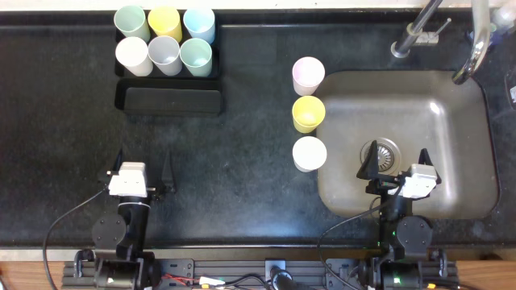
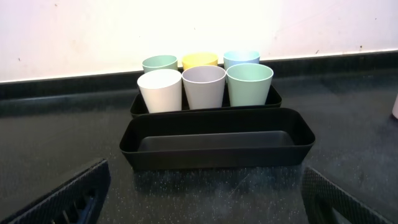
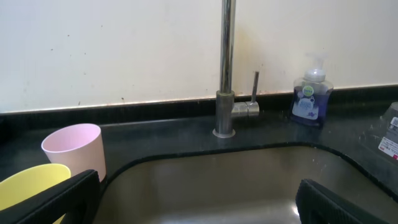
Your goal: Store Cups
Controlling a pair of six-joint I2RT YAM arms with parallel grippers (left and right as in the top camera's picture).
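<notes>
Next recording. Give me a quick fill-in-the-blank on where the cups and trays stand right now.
The far black plastic tray holds ____ pastel plastic cups.
The near black plastic tray is ____.
Beside the steel sink stand a pink plastic cup, a ____ one in the middle and a white plastic cup.
The left pincer and right pincer are both ____.
Missing words: six; empty; yellow; open.

A: Colours of the loose cups?
B: Pink cup [image 1: 308,75], yellow cup [image 1: 308,113], white cup [image 1: 309,153]; tabletop [image 1: 64,121] black, pale-speckled.
A: The trays?
B: Front tray [image 1: 171,101] and rear tray [image 2: 140,107] black. Stored: sage cup [image 1: 131,19], second yellow cup [image 1: 164,21], pale blue cup [image 1: 199,20], second white cup [image 1: 133,55], grey cup [image 1: 165,53], mint cup [image 1: 196,55].
</notes>
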